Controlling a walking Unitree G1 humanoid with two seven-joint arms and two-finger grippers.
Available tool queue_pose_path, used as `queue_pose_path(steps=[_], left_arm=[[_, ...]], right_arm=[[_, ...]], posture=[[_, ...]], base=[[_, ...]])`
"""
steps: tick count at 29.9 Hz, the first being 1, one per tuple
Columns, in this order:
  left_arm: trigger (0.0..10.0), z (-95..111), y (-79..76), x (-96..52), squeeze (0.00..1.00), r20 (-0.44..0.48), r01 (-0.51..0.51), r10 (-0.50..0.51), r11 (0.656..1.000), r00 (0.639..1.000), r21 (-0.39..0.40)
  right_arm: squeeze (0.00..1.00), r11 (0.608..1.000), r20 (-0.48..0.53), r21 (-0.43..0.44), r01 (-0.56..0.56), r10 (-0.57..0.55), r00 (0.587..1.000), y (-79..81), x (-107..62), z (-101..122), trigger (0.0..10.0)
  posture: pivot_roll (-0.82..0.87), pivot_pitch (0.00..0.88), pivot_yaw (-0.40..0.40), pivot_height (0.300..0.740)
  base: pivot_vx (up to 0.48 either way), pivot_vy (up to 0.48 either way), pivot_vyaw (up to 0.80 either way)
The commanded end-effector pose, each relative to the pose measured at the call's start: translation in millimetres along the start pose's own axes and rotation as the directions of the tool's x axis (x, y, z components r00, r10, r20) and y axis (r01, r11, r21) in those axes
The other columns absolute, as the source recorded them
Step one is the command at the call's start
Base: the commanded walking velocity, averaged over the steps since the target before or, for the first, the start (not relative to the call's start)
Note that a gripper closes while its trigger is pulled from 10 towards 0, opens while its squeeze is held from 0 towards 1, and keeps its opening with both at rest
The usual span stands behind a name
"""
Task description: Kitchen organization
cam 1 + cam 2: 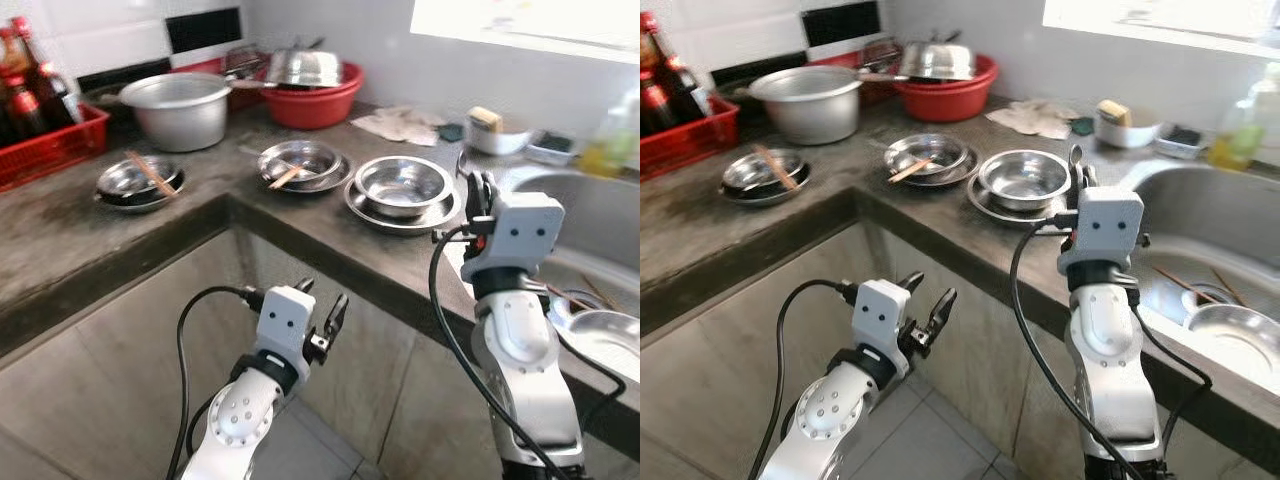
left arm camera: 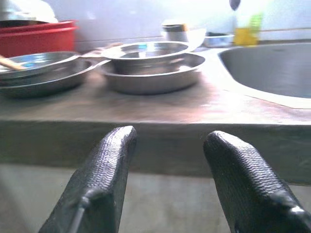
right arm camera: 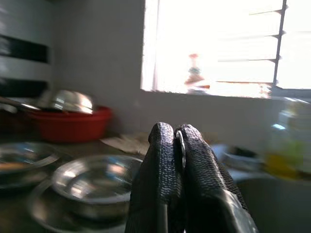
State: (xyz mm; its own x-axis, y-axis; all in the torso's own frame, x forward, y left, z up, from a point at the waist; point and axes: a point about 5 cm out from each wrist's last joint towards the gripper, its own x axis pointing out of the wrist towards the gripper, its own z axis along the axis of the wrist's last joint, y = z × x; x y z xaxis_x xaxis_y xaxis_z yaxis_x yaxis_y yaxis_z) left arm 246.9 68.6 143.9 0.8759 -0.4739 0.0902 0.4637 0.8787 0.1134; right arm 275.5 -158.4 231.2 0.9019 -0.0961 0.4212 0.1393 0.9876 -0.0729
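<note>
My right gripper (image 1: 478, 188) is raised over the counter's edge, between the steel dishes and the sink (image 1: 585, 215). It is shut on a thin metal spoon (image 1: 1073, 155), seen as a silver sliver between the fingers (image 3: 160, 160) in the right wrist view. Just beyond it a steel bowl (image 1: 403, 184) rests in a steel plate. Further left, another steel bowl (image 1: 298, 163) holds chopsticks, and a third bowl (image 1: 138, 180) has chopsticks laid across it. My left gripper (image 1: 322, 308) hangs open and empty below the counter edge, its fingers (image 2: 104, 170) facing the counter front.
At the back stand a large metal pot (image 1: 180, 108), a red basin (image 1: 318, 100) with steel ware, and a red crate (image 1: 55, 145) of bottles. A cloth (image 1: 400, 125), a white bowl with a sponge (image 1: 495, 135) and a yellow bottle (image 1: 610, 145) lie behind the sink. A steel bowl (image 1: 605, 338) lies in the sink.
</note>
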Motion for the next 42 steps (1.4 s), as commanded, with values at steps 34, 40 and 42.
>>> queue_pose_path(steps=[34, 40, 42], left_arm=[[10.0, -6, -2.5, -9.4, 0.0, -0.043, -0.039, 0.038, 0.999, 0.998, -0.021], [10.0, -6, -8.9, -21.3, 0.0, -0.057, -0.021, 0.019, 0.999, 0.998, -0.041], [10.0, -5, -12.1, -24.9, 0.0, -0.056, -0.009, 0.006, 0.999, 0.998, -0.044]], right_arm=[[0.0, 0.978, -0.443, -0.033, -0.204, 0.169, 0.881, 10.7, 58.6, -57, 10.0], [0.0, 0.958, -0.551, -0.079, -0.275, 0.188, 0.813, 13.1, 64.0, -81, 10.0], [0.0, 0.952, -0.588, -0.085, -0.295, 0.191, 0.786, 13.0, 62.0, -88, 10.0]], posture=[[0.01, 0.051, -0.037, 0.74], [0.04, 0.088, -0.038, 0.74], [0.05, 0.1, -0.048, 0.74]], base=[[0.083, -0.113, -0.23], [0.0, 0.0, 0.0], [0.0, 0.0, 0.0]])
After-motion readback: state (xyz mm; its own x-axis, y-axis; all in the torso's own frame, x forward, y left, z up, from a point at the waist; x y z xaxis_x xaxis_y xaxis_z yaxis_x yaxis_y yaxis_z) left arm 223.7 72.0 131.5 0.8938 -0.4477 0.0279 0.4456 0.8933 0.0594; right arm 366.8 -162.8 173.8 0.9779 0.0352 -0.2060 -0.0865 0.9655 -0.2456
